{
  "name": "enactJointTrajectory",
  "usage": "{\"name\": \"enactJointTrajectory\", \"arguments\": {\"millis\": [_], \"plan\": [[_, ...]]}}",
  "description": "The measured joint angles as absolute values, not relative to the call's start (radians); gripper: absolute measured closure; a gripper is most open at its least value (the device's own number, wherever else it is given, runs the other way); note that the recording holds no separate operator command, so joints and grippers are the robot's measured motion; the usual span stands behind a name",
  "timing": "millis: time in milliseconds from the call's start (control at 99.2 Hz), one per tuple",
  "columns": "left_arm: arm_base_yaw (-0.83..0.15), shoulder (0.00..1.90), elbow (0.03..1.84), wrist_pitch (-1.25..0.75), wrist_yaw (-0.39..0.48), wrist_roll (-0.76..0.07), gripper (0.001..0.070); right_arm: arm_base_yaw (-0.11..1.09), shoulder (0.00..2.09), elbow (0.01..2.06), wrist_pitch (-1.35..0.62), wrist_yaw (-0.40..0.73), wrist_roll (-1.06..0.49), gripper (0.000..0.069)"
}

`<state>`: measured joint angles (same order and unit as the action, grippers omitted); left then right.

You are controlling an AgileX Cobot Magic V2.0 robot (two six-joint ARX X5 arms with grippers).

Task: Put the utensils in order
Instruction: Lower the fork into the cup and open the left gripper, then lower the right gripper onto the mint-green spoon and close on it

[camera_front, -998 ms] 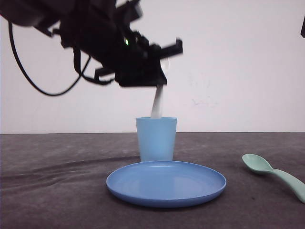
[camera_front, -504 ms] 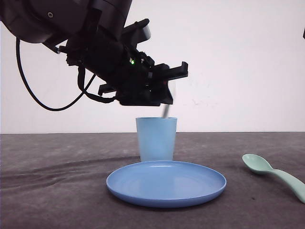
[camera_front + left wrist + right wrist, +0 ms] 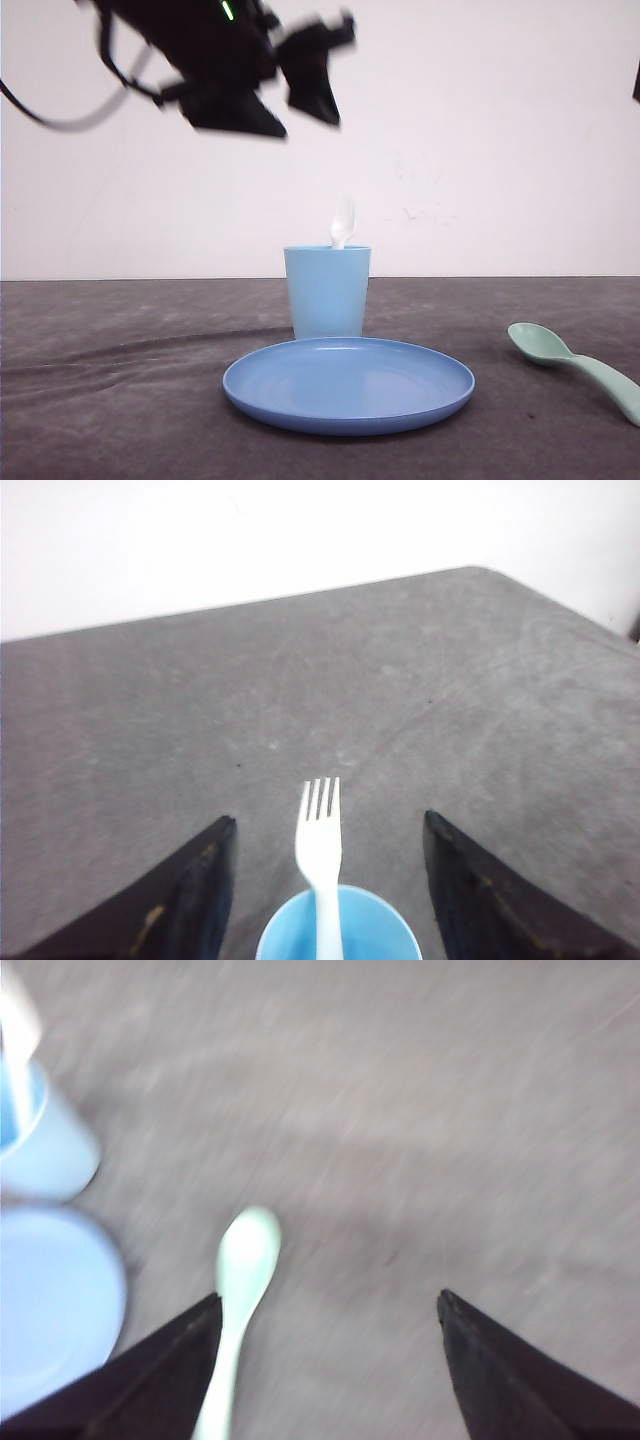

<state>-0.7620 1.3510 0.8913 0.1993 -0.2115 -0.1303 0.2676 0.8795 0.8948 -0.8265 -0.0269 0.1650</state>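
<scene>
A: Where do we see the fork (image 3: 342,222)?

B: Standing in the light blue cup (image 3: 327,292), handle down and tines up. The cup stands just behind the blue plate (image 3: 348,384) on the bench (image 3: 110,400).

A: And our left end effector (image 3: 288,95)?

B: High above the cup, toward its left, fingers spread and empty.

A: The spoon (image 3: 576,365)?

B: Flat on the bench, well to the right of the plate. Our right end effector (image 3: 325,1370) hangs over it, fingers apart, gripping nothing.
</scene>
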Motion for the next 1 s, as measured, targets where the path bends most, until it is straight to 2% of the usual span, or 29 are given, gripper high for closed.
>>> {"name": "enactJointTrajectory", "arguments": {"millis": [192, 403, 746, 998], "plan": [[-0.762, 1.122, 0.891, -0.071, -0.212, -0.130, 0.0355, 0.370, 0.970, 0.895, -0.878, -0.019, 0.236, 0.0265], [-0.762, 0.934, 0.891, -0.311, -0.212, -0.134, 0.0355, 0.460, 1.111, 0.895, -0.873, 0.059, 0.281, 0.0265], [-0.762, 0.815, 0.891, -0.459, -0.212, -0.145, 0.0355, 0.557, 1.336, 0.895, -0.796, 0.076, 0.347, 0.0266], [-0.762, 0.804, 0.891, -0.537, -0.212, -0.146, 0.0355, 0.570, 1.425, 0.895, -0.757, 0.099, 0.384, 0.0344]]}}
